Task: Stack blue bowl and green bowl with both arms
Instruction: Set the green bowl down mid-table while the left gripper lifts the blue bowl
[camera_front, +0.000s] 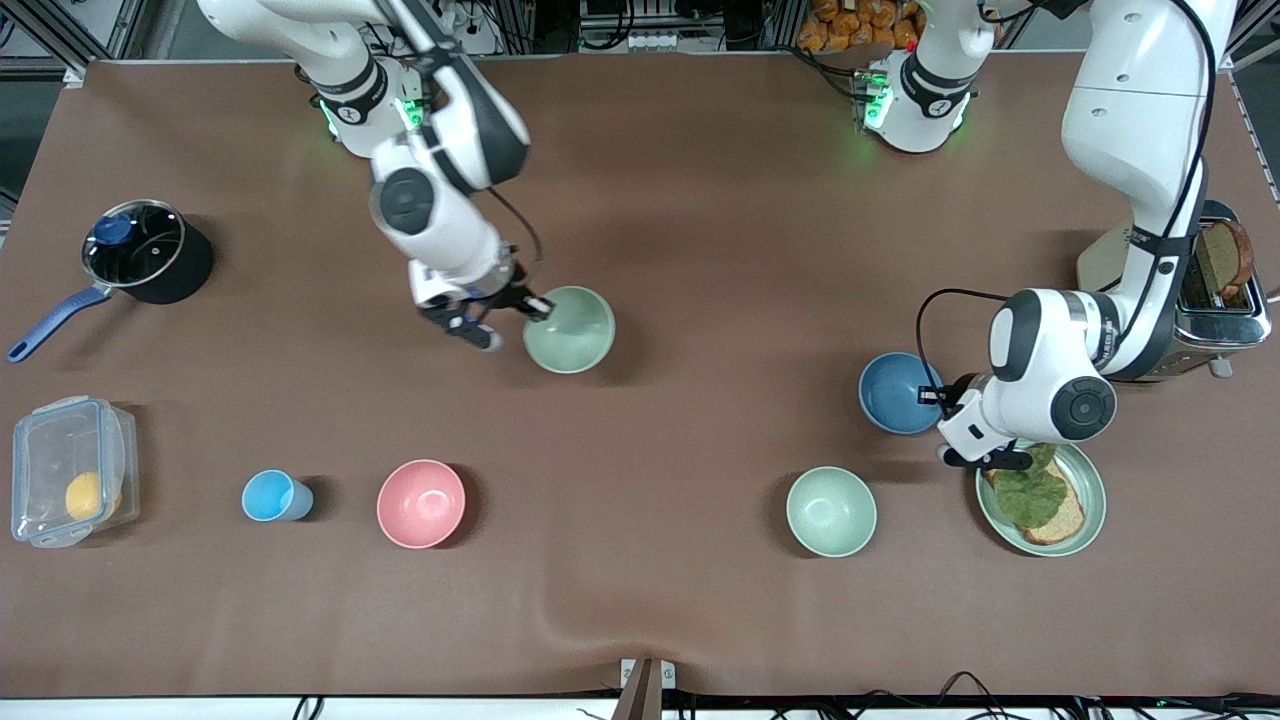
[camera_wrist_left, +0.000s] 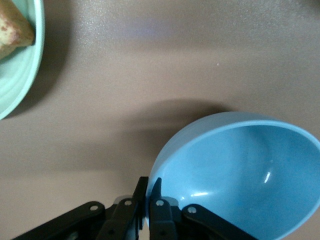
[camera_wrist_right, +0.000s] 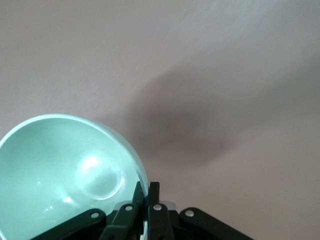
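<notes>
While both arms are working over the brown table (camera_front: 700, 250), the right end effector (camera_front: 505, 320) is pinching the rim of the green bowl (camera_front: 570, 329) between nearly closed fingers (camera_wrist_right: 154, 200), holding it tilted over the middle of the table. The left end effector (camera_front: 940, 405) is gripping the rim of the blue bowl (camera_front: 897, 392) the same way, fingers (camera_wrist_left: 156, 192) nearly together, toward the left arm's end of the table and just beside a green plate (camera_front: 1092, 490) carrying toast and a leaf.

Four bowls are showing in all: the two being held, a paler green bowl (camera_front: 831, 511) and a pink bowl (camera_front: 421, 503), both sitting nearer the front camera. One small light-blue cup (camera_front: 270, 496) is standing beside the pink bowl. One clear plastic box (camera_front: 70, 470) holding a yellow item and one black saucepan (camera_front: 140, 255) with a blue handle are sitting at the right arm's end. One toaster (camera_front: 1215, 300) is holding a slice of bread. Lettering on the left arm is showing but cannot be read.
</notes>
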